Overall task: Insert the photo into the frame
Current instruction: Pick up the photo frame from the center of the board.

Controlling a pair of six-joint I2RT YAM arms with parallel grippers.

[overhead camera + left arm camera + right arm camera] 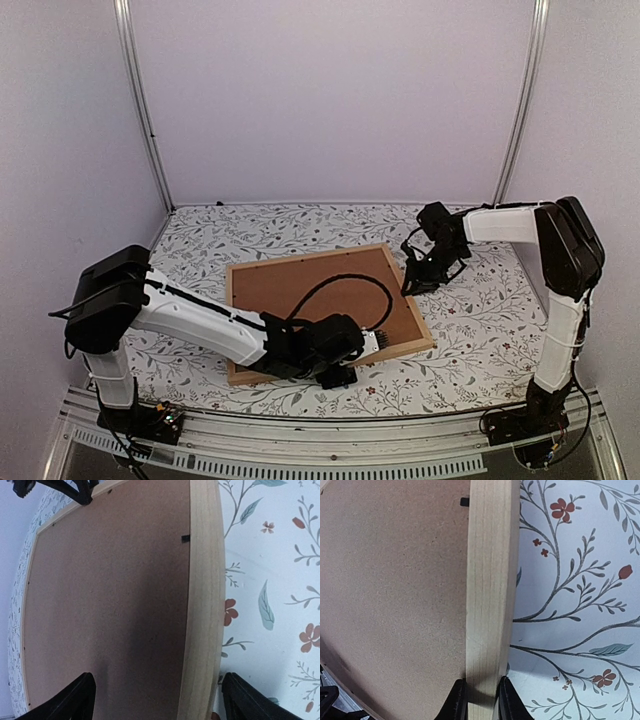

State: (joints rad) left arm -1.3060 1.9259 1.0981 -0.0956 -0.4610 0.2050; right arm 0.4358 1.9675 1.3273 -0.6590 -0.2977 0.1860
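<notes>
A: Two grippers at one frame (300, 257), so where does it lie?
B: Flat on the floral tablecloth (480, 300), back upward, with its light wood strips around a brown backing board (265, 290). The overhead view shows it turned a little askew between the two arms.
A: Any writing on it?
B: None that I can read. The only marks are small black tabs (185, 539) at the board's edges, just beside the wood strips. The right wrist view shows one (464, 502) as well.
A: The right gripper (415, 280)?
B: At the frame's right side. Its own camera shows the fingers (457, 702) pinched on the wood strip, one on the board side and one on the cloth side, both touching the wood.
A: And the left gripper (380, 340)?
B: At the near right edge. Its fingers (75, 700) stand wide apart, one over the board and one over the cloth, with the strip between them. Whether either touches it, I cannot tell.
A: What does the overhead view add?
B: A black cable (340, 278) looping over the board, which neither wrist camera catches. The left wrist view, though, shows the right gripper's dark fingers at the frame's right side.
A: The photo?
B: Not to be seen in any view; the board covers the opening.
</notes>
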